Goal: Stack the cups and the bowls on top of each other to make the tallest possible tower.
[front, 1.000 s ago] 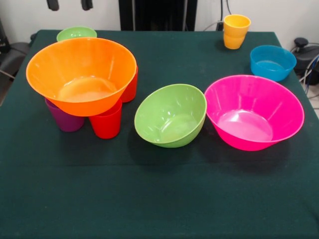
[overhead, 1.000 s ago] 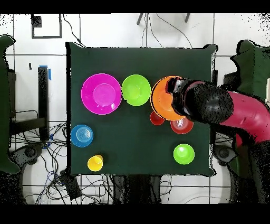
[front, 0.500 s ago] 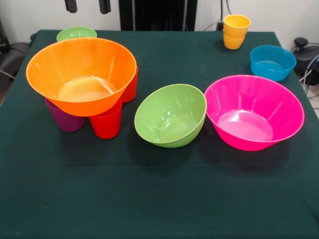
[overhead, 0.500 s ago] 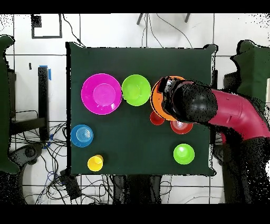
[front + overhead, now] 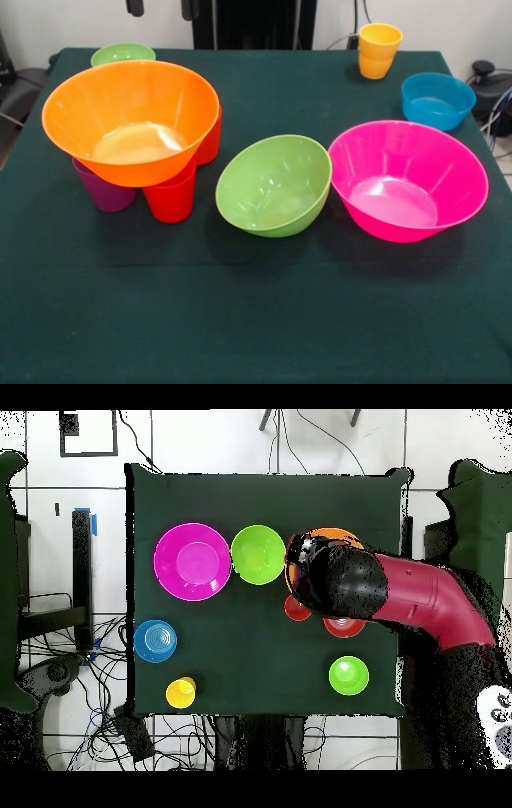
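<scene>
Counted on the bench (image 5: pixel 256 320): six bowls — orange (image 5: pixel 130 120), pink (image 5: pixel 408 180), light green (image 5: pixel 274 185), blue (image 5: pixel 438 100), small green (image 5: pixel 122 54), red; four cups — purple (image 5: pixel 104 192), two red (image 5: pixel 170 198) (image 5: pixel 210 140), yellow (image 5: pixel 379 50).

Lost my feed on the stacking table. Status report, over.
Gripper high over the large orange bowl, two tips apart, empty. Orange bowl sits on the red cup and purple cup. Pink bowl, light green bowl unstacked.

You see the robot arm (image 5: pixel 425 599) as a thick, rounded red tube ending in a bulky black head, with two dark gripper tips (image 5: pixel 162 8).
</scene>
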Controlling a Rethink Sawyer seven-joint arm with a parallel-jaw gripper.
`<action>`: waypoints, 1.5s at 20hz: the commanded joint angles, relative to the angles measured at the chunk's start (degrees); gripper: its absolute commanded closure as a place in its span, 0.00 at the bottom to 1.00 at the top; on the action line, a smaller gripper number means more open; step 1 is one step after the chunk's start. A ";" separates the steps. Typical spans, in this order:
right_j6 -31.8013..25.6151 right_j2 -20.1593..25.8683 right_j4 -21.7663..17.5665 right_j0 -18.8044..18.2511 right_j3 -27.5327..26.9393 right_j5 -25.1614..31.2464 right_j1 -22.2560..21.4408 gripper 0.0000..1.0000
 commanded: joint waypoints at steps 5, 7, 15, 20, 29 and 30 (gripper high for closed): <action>12.51 -6.04 0.35 5.44 2.76 -4.08 3.23 0.00; 13.16 -7.06 0.49 6.55 2.62 -4.62 3.37 0.00; 12.91 -9.56 1.62 8.82 1.99 -5.07 3.76 0.00; 12.97 -10.69 2.22 9.94 1.11 -4.12 3.69 0.00; 12.37 -10.66 3.06 9.85 1.45 -5.40 4.34 0.00; 12.32 -10.65 3.19 9.85 1.50 -5.56 4.40 0.00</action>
